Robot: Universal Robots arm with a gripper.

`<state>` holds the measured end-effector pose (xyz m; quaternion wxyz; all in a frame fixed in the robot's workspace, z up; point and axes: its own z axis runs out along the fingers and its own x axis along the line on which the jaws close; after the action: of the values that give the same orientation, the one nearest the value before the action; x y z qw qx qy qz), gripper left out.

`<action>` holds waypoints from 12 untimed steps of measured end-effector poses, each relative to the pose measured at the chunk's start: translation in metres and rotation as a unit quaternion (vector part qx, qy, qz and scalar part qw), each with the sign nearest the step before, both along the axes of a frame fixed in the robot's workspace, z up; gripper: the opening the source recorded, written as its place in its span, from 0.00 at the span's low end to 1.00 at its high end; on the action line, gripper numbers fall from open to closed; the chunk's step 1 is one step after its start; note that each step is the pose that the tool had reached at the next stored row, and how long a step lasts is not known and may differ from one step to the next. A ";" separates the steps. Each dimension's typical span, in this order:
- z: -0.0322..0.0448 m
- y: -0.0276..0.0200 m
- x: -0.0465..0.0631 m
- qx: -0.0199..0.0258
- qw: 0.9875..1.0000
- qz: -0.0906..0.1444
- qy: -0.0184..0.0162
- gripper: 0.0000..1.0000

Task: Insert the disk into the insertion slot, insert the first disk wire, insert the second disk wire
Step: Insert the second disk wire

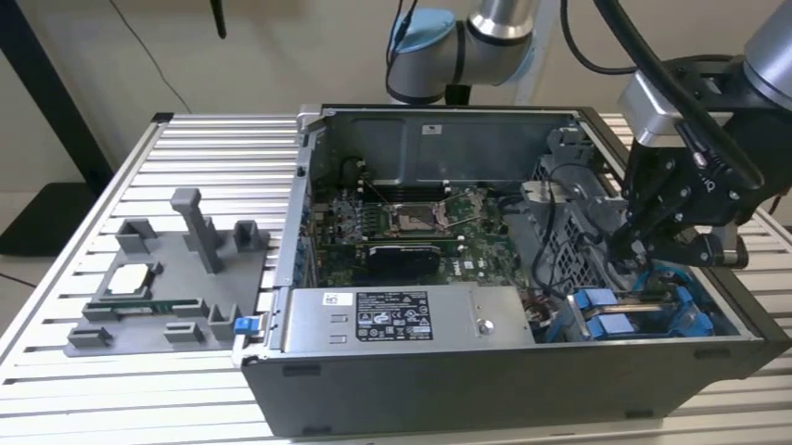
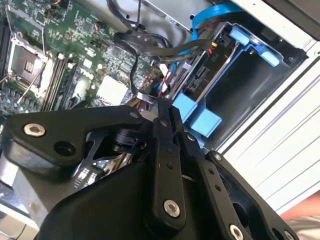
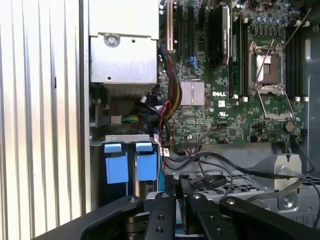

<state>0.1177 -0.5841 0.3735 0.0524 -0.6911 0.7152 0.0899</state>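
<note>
Claw (image 2: pixel 166 105) drawn narrow, tips pinched on what looks like black wire (image 2: pixel 134 70), hanging just to exterior view's right of PSU box (image 1: pixel 396 320), low over insertion slot (image 2: pixel 250 90). Disk (image 2: pixel 200 75) sitting inside that slot beside PSU box, blue carrier tabs (image 3: pixel 117 167) at slot mouth, blue cable (image 2: pixel 212 12) curling nr disk's end. Mobo w/ CPU socket (image 1: pixel 415 218) behind PSU box; grey fixture (image 1: pixel 173 269) well apart on its other side, on slatted table (image 1: pixel 74 399).
</note>
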 end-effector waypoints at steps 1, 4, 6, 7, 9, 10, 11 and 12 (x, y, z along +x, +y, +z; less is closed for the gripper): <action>-0.0015 -0.0004 0.000 0.000 1.000 0.000 0.000 0.00; -0.0056 -0.0010 0.002 0.000 1.000 0.000 0.000 0.00; -0.0062 -0.0010 0.003 0.000 1.000 0.000 0.000 0.00; -0.0063 -0.0010 0.003 0.000 1.000 0.000 0.000 0.00; -0.0063 -0.0010 0.003 0.000 1.000 0.000 0.000 0.00; -0.0064 -0.0010 0.003 0.000 1.000 0.000 0.000 0.00; -0.0064 -0.0010 0.003 0.000 1.000 0.000 0.000 0.00; -0.0066 -0.0010 0.003 0.000 1.000 0.000 0.000 0.00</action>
<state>0.1205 -0.5851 0.3670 0.0526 -0.6911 0.7152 0.0901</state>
